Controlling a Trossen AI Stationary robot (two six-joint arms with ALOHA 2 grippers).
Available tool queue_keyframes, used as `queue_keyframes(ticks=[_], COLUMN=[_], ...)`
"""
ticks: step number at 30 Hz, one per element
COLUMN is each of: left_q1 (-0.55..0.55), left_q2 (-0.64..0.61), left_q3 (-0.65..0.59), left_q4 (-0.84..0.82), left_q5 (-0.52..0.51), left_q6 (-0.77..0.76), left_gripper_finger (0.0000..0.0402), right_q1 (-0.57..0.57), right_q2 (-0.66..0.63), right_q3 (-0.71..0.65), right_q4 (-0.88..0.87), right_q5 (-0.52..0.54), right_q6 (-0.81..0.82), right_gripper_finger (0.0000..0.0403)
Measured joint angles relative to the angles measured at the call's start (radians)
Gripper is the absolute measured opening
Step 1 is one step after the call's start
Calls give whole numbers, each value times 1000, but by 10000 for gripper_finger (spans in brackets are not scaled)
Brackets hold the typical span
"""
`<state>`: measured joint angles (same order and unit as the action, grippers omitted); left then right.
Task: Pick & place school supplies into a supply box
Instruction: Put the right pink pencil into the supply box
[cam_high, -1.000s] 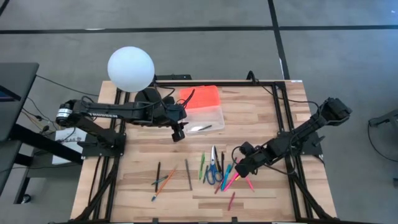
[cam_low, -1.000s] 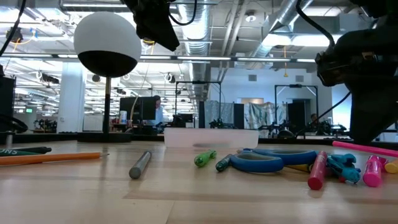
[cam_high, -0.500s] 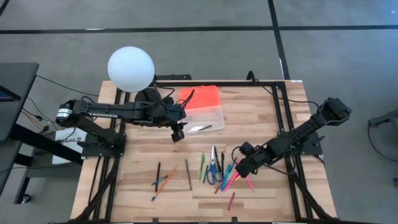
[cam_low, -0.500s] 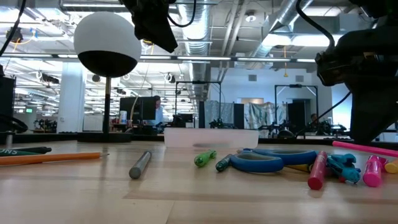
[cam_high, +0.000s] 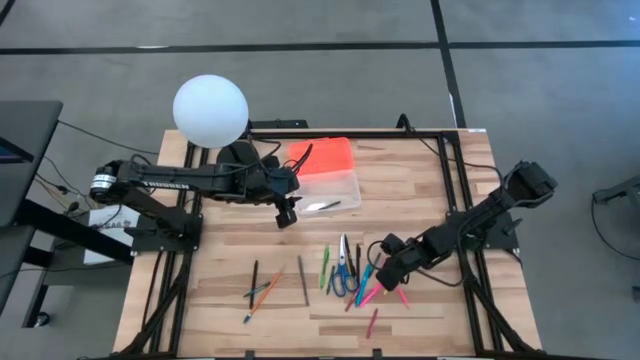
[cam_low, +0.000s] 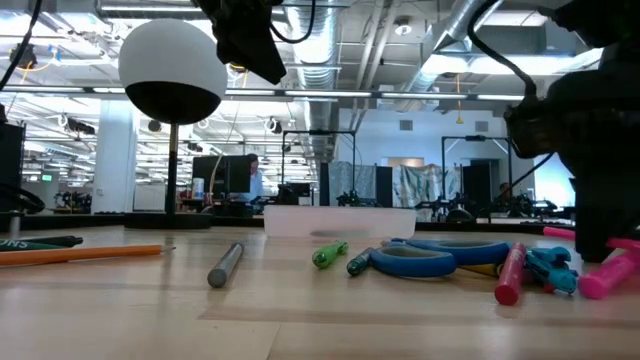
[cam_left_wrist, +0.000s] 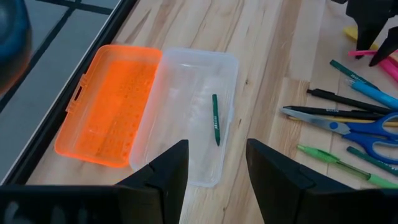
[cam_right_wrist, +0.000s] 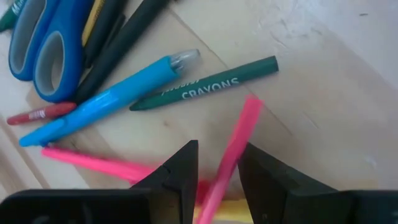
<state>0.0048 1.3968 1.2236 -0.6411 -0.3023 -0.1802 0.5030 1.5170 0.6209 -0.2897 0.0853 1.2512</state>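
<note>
The supply box (cam_high: 332, 190) is a clear tray lying open at the table's far middle, its orange lid (cam_left_wrist: 109, 102) flat beside it. A green crayon (cam_left_wrist: 216, 118) lies in the tray. My left gripper (cam_left_wrist: 216, 146) hangs open above the tray's near edge, holding nothing. The school supplies lie loose near the front: blue-handled scissors (cam_high: 342, 272), a blue pen (cam_right_wrist: 106, 93), a green crayon (cam_right_wrist: 205, 84) and pink pens. My right gripper (cam_right_wrist: 217, 165) is low over this cluster, open, with a pink pen (cam_right_wrist: 239, 134) running between its fingers. My right gripper points steeply down from above, one finger on either side of the pink pen's shaft (cam_right_wrist: 225, 163), which lies on the table among the other pens. Whether a finger touches the pen I cannot tell.
A white globe lamp (cam_high: 210, 110) stands off the table's far left corner. More pencils (cam_high: 265, 288) and a grey pen (cam_high: 302, 280) lie front left, and a single pink pen (cam_high: 372, 322) near the front edge. Bare wood lies between box and supplies.
My right gripper has come down over the pink pens at the right of the cluster. In the low view it now stands in front of them, and the pink pen beside it lies at a different slant than before.
</note>
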Motion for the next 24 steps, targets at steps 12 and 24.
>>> queue_keyframes(ticks=[12, 24], left_q1=[0, 0], left_q2=[0, 0], left_q3=[0, 0], left_q4=[4, 7], left_q5=[0, -1], left_q6=[0, -24], left_gripper_finger=[157, 157], right_q1=[-2, -50], right_q2=[-19, -99], right_q3=[-3, 12], right_q4=[-23, -38], right_q5=[3, 25], right_q6=[-1, -48], right_gripper_finger=[18, 12])
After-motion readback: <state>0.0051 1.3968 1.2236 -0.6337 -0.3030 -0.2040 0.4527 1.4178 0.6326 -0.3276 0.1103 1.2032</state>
